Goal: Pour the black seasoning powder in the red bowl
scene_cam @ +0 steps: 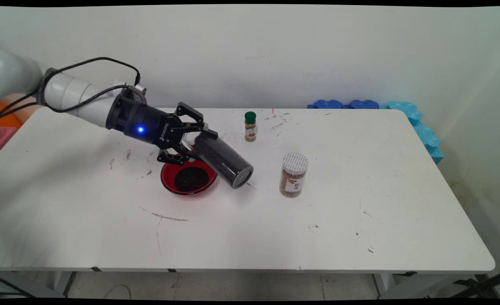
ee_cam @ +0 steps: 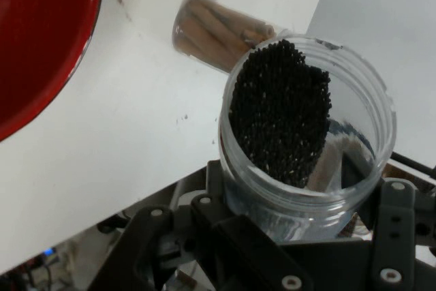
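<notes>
The end effector (scene_cam: pixel 188 140) clamps a tilted clear jar (scene_cam: pixel 224 161) of black grains — just beside the red bowl (scene_cam: pixel 188 178); above it.

The gripper (scene_cam: pixel 188 140) body carries white ROBOTIQ lettering, while the label on the silver-lidded jar (scene_cam: pixel 293 174), at its four o'clock, is illegible.

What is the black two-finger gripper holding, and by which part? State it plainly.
The gripper holds a clear plastic jar of black seeds, open and tilted, clamped round its side wall near the mouth end, above the red bowl.
</notes>
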`<state>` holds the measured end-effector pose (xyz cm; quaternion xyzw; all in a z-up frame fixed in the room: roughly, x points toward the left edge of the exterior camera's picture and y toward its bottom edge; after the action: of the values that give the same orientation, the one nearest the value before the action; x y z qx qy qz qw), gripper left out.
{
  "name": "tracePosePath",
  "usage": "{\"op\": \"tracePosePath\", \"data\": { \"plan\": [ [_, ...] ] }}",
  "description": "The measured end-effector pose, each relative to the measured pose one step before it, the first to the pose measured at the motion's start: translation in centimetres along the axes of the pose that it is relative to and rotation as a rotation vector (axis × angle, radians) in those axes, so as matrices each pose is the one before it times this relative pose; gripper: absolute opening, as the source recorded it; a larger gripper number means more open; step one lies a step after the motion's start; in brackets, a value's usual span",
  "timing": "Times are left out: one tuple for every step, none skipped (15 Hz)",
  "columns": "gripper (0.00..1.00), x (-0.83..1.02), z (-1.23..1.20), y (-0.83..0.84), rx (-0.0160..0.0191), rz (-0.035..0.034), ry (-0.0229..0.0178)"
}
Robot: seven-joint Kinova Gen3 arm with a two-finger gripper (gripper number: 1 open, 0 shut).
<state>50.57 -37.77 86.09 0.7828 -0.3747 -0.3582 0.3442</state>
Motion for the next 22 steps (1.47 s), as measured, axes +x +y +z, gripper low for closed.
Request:
{"op": "tracePosePath", "data": {
  "plan": [
    [0.00, -0.128, 0.011, 0.130, 0.00420, 0.02394, 0.00372],
    [0.00, -0.141, 0.007, 0.154, 0.00510, 0.02922, 0.00493],
    [0.00, -0.131, 0.007, 0.160, 0.00530, 0.02959, 0.00602],
    [0.00, -0.156, 0.035, 0.162, 0.00528, 0.03034, 0.00669],
    [0.00, -0.145, 0.030, 0.144, 0.00424, 0.02525, 0.00614],
    [0.00, -0.174, 0.053, 0.174, 0.00567, 0.02933, 0.00768],
    [0.00, -0.161, 0.065, 0.149, 0.00557, 0.02446, 0.00766],
    [0.00, -0.112, 0.032, 0.104, 0.00325, 0.01560, 0.00519],
    [0.00, -0.168, 0.076, 0.173, 0.00567, 0.02283, 0.00924],
    [0.00, -0.190, 0.102, 0.217, 0.00613, 0.02469, 0.01096],
    [0.00, -0.227, 0.109, 0.213, 0.00641, 0.02256, 0.01090],
    [0.00, -0.192, 0.112, 0.212, 0.00539, 0.01805, 0.01026],
    [0.00, -0.209, 0.121, 0.262, 0.00548, 0.01909, 0.01130],
    [0.00, -0.204, 0.119, 0.275, 0.00575, 0.01838, 0.01137],
    [0.00, -0.167, 0.092, 0.249, 0.00569, 0.01578, 0.00983],
    [0.00, -0.188, 0.078, 0.305, 0.00653, 0.01875, 0.01045],
    [0.00, -0.195, 0.045, 0.304, 0.00712, 0.01993, 0.00896],
    [0.00, -0.173, 0.010, 0.281, 0.00668, 0.01956, 0.00626],
    [0.00, -0.192, -0.008, 0.337, 0.00797, 0.02516, 0.00614],
    [0.00, -0.207, -0.034, 0.417, 0.00874, 0.03376, 0.00512],
    [0.00, -0.115, -0.022, 0.290, 0.00520, 0.02725, 0.00192],
    [0.00, -0.135, -0.054, 0.437, 0.00592, 0.04193, 0.00260]
  ]
}}
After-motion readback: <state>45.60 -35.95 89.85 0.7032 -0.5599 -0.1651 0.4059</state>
